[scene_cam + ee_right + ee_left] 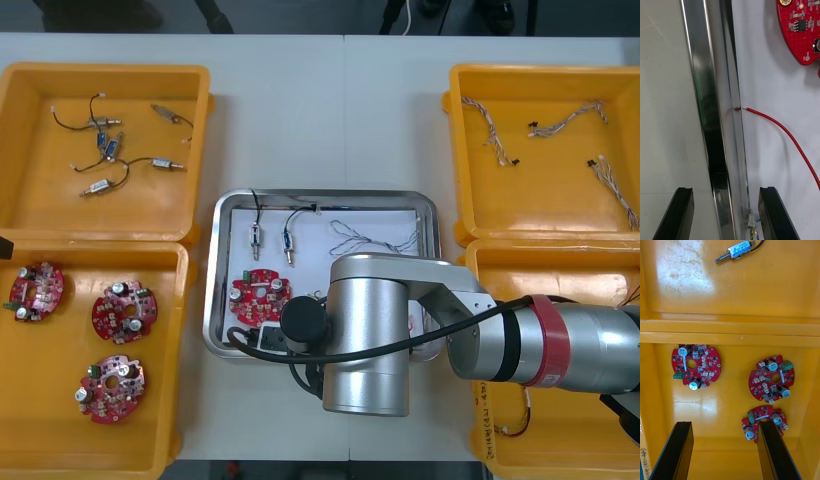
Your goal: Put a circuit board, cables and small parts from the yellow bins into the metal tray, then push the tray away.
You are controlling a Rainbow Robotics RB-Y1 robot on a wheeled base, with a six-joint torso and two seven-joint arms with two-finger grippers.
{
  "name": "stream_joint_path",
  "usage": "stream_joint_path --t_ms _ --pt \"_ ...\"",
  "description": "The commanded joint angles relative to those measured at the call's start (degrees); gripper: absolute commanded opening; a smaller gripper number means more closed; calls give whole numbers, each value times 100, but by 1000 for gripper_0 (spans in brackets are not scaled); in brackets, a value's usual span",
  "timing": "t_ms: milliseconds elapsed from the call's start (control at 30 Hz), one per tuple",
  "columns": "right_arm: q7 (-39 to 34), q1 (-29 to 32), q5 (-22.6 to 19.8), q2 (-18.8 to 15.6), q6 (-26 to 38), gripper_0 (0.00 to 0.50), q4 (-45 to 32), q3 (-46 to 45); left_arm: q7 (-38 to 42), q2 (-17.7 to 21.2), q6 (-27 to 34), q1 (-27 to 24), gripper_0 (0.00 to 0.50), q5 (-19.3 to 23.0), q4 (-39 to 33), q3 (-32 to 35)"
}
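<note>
While left claw [725,425] gapes above boards [696,365], open right claw [726,189] straddles metal tray [711,93] wall.

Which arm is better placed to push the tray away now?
Right. The right hand, open, straddles the metal tray wall; the left hand hangs over circuit boards in a yellow bin.

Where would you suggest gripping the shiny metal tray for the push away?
Grip the shiny metal tray by its thin upright near wall, from above: the right gripper straddles it, open fingers one inside, one outside. The left gripper hovers over a yellow bin.
</note>
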Motion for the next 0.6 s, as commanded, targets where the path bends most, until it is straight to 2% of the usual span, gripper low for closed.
stream_joint_path --t_ms 33,233,367,600 --pt "201 -183 56 153 -40 500 -39 123 -427 -50 39 124 500 -56 -160 179" --pt "148 -183 153 293 -31 500 -39 184 -427 -50 39 124 500 -56 -160 179" --pt "122 -183 293 320 -48 500 -30 290 -427 -50 39 124 500 -56 -160 179" --pt "95 -183 302 320 -40 500 -30 290 -427 -50 39 124 500 -56 -160 179"
